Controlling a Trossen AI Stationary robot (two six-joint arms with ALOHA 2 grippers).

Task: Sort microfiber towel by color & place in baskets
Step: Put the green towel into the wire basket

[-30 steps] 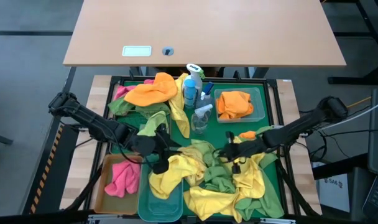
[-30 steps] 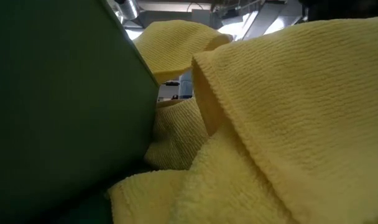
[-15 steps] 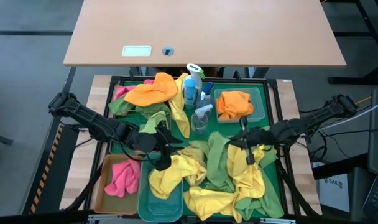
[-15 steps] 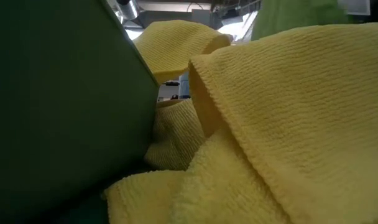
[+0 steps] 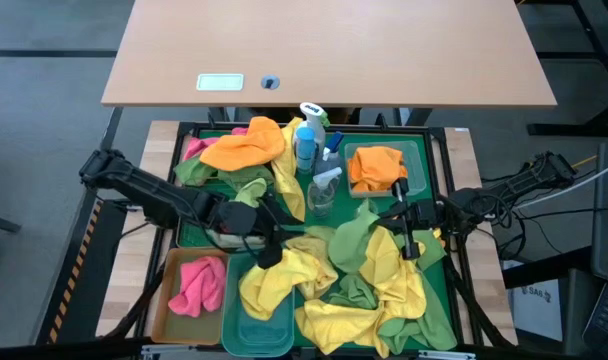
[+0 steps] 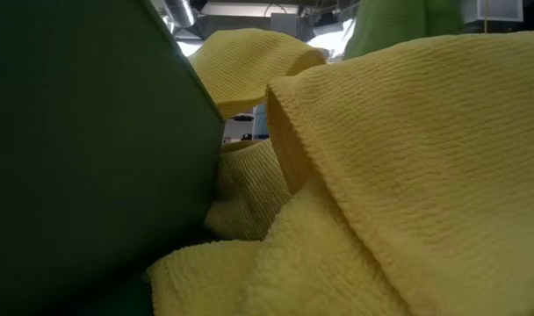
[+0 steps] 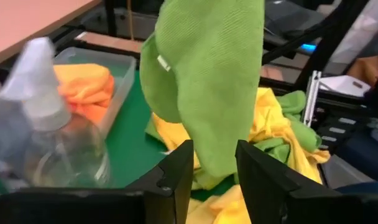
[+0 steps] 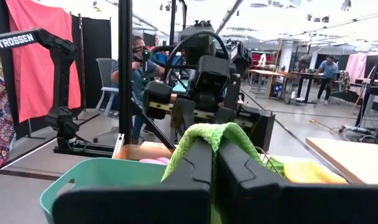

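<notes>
The right gripper (image 5: 405,236) hangs over the large green tray (image 5: 436,270) at about four o'clock from its centre, its fingers (image 8: 195,168) pinched tight on a corner of a lime-green microfiber towel (image 5: 356,243), which droops from the grip in a long fold over the heap of yellow and green microfiber towels (image 5: 339,290) filling the six o'clock part of the tray. The left gripper (image 5: 271,245) sits at about eight o'clock from the tray's centre, just beside the same heap; its two dark fingers (image 7: 173,177) stand a little apart with nothing between them, and the hanging green towel shows beyond the gap. The amber-tan plastic basket (image 5: 160,300) lies at the seven o'clock corner and holds a pink microfiber towel (image 5: 198,283); touching it toward six o'clock is the teal plastic basket (image 5: 259,330), with a yellow towel draped over its far rim. The clear plastic basket (image 5: 416,170) at two o'clock holds an orange microfiber towel (image 5: 375,166). A larger orange microfiber towel (image 5: 246,146) lies on green and pink cloths at eleven o'clock, and at twelve o'clock stand a blue-and-white spray bottle (image 5: 308,135) and a clear spray bottle (image 5: 323,189). From table height, mostly ribbed yellow cloth (image 6: 407,175) and a dark green wall (image 6: 82,140) show, with a bit of green towel and the ceiling lights above.
</notes>
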